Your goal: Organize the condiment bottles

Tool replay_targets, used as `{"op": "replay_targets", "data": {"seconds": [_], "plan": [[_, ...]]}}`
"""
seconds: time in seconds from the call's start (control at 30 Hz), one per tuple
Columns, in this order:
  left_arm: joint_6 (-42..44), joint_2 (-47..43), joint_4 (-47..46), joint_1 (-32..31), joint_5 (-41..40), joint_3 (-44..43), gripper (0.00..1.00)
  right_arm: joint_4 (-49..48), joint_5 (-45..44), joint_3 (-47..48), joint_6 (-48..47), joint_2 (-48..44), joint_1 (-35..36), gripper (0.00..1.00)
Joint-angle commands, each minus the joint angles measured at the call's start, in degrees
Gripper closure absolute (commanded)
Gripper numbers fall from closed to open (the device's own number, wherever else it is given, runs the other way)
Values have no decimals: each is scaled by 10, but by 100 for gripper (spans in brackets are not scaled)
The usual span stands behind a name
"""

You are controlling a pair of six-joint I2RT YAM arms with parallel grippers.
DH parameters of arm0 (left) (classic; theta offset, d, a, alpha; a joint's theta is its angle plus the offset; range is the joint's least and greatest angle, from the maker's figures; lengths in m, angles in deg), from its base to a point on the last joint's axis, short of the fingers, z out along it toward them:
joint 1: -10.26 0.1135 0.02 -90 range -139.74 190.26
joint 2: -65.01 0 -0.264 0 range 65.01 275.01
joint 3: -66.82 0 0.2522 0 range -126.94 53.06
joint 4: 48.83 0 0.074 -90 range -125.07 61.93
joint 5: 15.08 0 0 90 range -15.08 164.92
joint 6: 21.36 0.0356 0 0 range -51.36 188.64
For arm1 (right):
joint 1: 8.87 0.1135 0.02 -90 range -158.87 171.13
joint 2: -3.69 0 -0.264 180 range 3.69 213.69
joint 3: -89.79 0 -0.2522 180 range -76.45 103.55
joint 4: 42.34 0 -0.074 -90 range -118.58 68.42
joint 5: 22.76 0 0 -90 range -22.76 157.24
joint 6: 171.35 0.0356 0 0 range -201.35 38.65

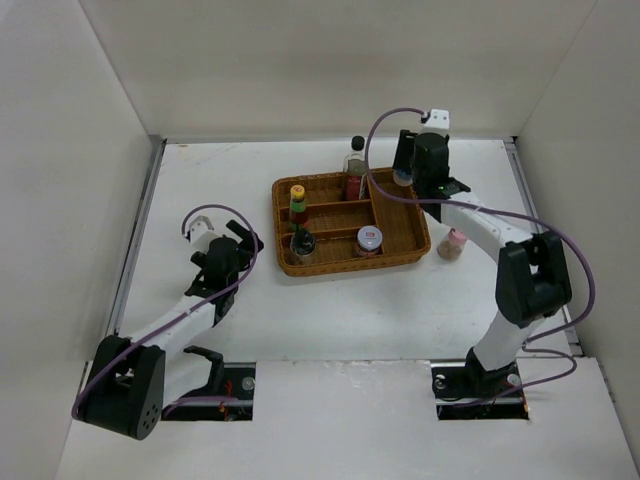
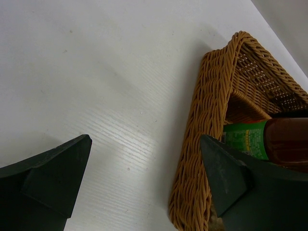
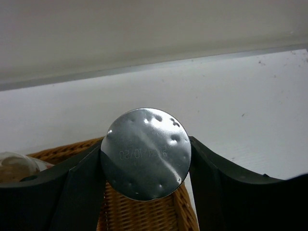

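My right gripper [image 1: 407,180] is shut on the silver-capped blue-label jar [image 1: 401,177] at the far right corner of the brown wicker tray [image 1: 402,252]. In the right wrist view the silver cap [image 3: 146,153] fills the gap between my fingers, above the wicker rim [image 3: 144,214]. In the tray stand the tall black-capped bottle [image 1: 354,165], the yellow-cap red-green bottle [image 1: 298,203], a small dark bottle [image 1: 302,243] and a red-and-white-lidded jar [image 1: 369,240]. The pink-capped shaker [image 1: 453,244] stands on the table right of the tray. My left gripper [image 1: 247,241] is open and empty, left of the tray.
In the left wrist view the open gripper [image 2: 146,144] hovers over bare table beside the tray's corner [image 2: 207,120], with a green-labelled bottle [image 2: 250,137] behind its right finger. White walls enclose the table on three sides. A glass bottle top [image 3: 14,166] shows at the left edge of the right wrist view.
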Motion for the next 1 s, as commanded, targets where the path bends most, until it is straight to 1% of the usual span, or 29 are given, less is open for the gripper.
{"op": "replay_targets", "data": {"seconds": [0.0, 0.3, 0.43, 0.5, 0.6, 0.7, 0.87, 0.97], "plan": [[-2, -1, -30, 6, 3, 2, 0, -54, 22, 38, 15, 10, 10, 44], [-2, 2, -30, 7, 5, 0, 0, -75, 39, 33, 36, 74, 24, 43], [-2, 5, -30, 3, 2, -1, 0, -79, 33, 25, 37, 82, 31, 42], [-2, 8, -30, 4, 6, -3, 0, -80, 32, 21, 36, 84, 33, 35], [-2, 2, -30, 1, 4, -2, 0, -84, 29, 12, 38, 78, 34, 19], [-2, 5, -30, 4, 7, -2, 0, -73, 19, 6, 38, 54, 35, 14], [-2, 1, -30, 1, 3, -1, 0, -46, -3, -31, 43, -26, 35, 12], [-2, 6, -30, 7, 11, -1, 0, -29, -28, -88, 49, -98, 35, 12]]}}
